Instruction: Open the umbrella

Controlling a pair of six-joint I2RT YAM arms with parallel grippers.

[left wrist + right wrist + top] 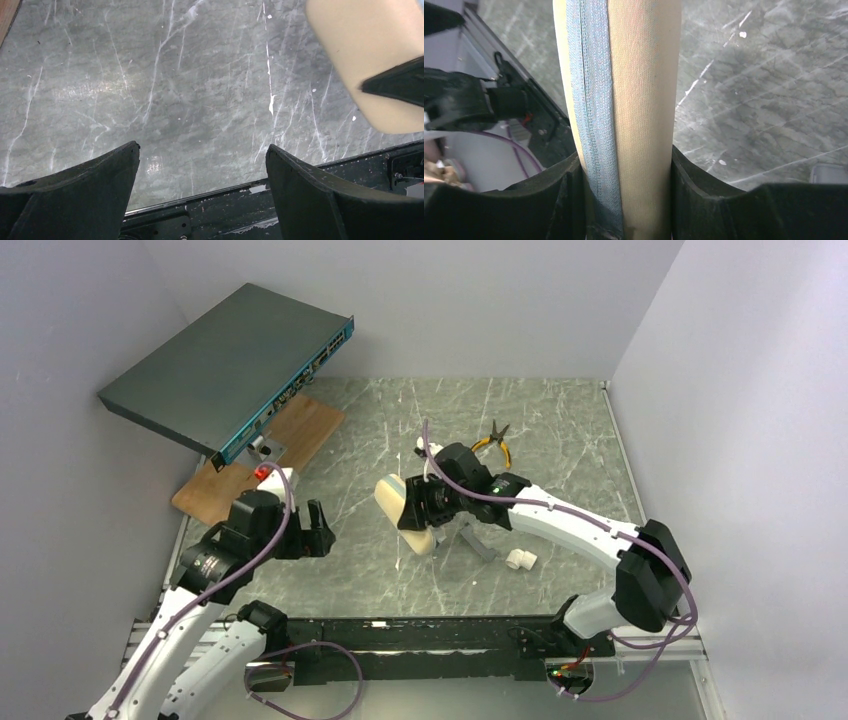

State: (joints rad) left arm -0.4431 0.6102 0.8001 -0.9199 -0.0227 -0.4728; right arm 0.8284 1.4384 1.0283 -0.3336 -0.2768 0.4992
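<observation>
- The table (560, 440) is carrying a big dark flat box (220, 365), propped at the far left over a wooden board (300, 430). Neither is mattering for this job.
- My right gripper (425, 508) is clamping the beige case (388, 496) near the table's middle, with one finger pressing on each broad side.
- My left gripper (305, 530) is hanging to the left of the case, apart from it, jaws spread wide and holding nothing.
- The umbrella is not showing in any view. I am judging it is sitting inside the zipped case, so that is where the task's thing is lying.
- Step in hand, as I am reading it: steadying the case so it can be unzipped. Opening the umbrella itself is not yet begun.
- The next move is calling for my left gripper to cross to the case's free end and find the zipper pull while the right one is bracing it.
- The right wrist view is giving me the zipper (594, 100) running along the case edge, closed as far as it is showing. No pull is showing, and the top view is showing the zipper only as a blue-grey stripe.
- The left wrist view is showing only a rounded case end at its upper right and bare table under my open fingers. I cannot tell whether the case is lifted or resting.
- Small stuff: pliers (497, 445) are lying beyond the case, and a grey piece (478, 543) and a white fitting (520, 559) are lying on the near side under my right arm.
</observation>
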